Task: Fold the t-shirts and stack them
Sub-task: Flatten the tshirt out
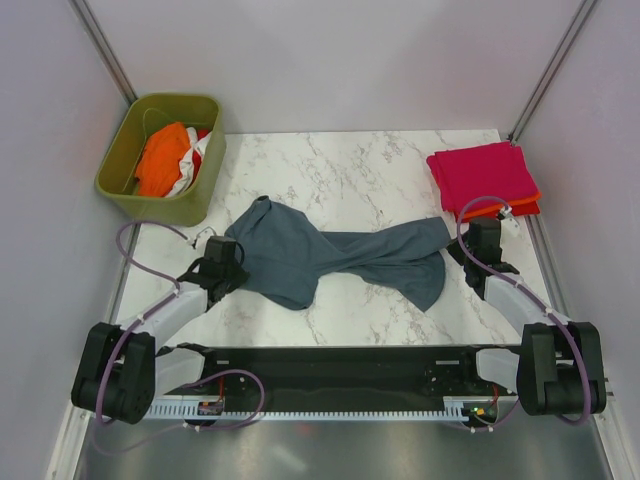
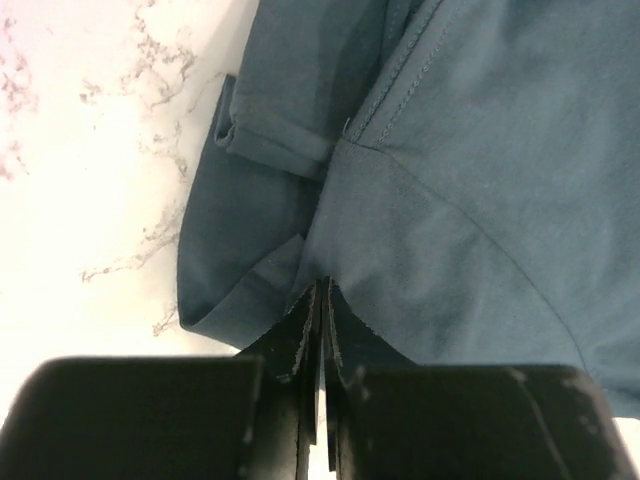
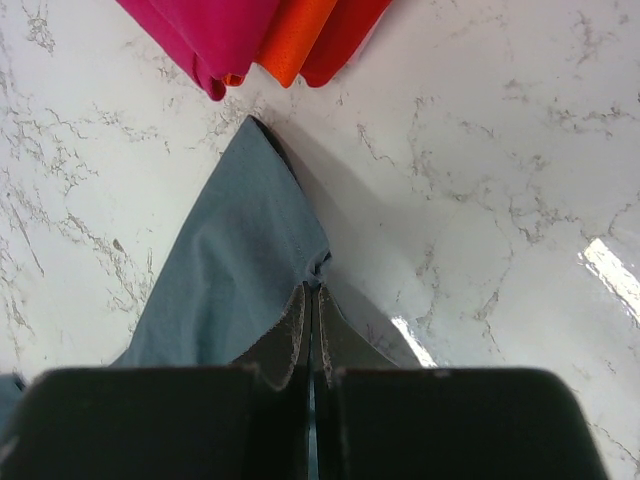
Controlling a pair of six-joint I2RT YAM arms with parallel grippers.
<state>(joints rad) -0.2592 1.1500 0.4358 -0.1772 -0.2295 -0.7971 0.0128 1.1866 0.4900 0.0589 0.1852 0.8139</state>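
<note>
A slate blue-grey t-shirt (image 1: 330, 255) lies stretched and twisted across the marble table between my two grippers. My left gripper (image 1: 228, 262) is shut but empty just over its left edge, the cloth flat under the fingertips in the left wrist view (image 2: 322, 285). My right gripper (image 1: 462, 250) is shut on the shirt's right edge, seen in the right wrist view (image 3: 311, 287). A folded magenta-pink t-shirt (image 1: 483, 172) lies on a folded orange-red one (image 1: 520, 208) at the back right; both show in the right wrist view (image 3: 215, 30).
An olive-green bin (image 1: 163, 155) at the back left holds an orange shirt (image 1: 163, 158) and a white/red one (image 1: 197, 150). White walls enclose the table on three sides. The arm bases sit at the near edge.
</note>
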